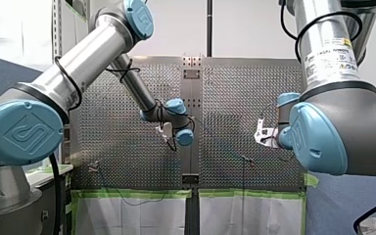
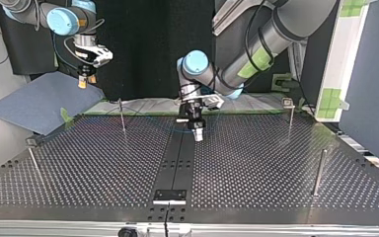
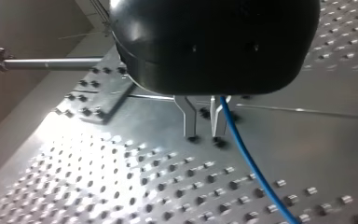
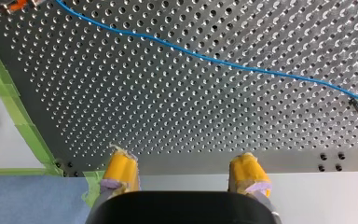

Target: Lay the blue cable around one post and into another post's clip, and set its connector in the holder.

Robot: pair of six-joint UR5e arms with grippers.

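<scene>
The blue cable (image 4: 223,62) lies slack on the table (image 2: 276,168), one long line across the holes on the side toward the arms' edge. My left gripper (image 3: 203,137) is low on the table's dark middle strip, close to that edge. The cable runs right beside it, crossing in front of one metal finger (image 3: 216,123) rather than through the gap. Those fingers stand only a little apart, tips at the table top, with nothing visible between them. My right gripper (image 4: 184,175) hangs out past a corner of that same edge, yellow pads (image 4: 121,170) spread wide and empty, well apart from the cable. The left is plainly nearer. I judge the pick turns on a small sideways shift, square to the cable's length, to bring the cable into the gap.
</scene>
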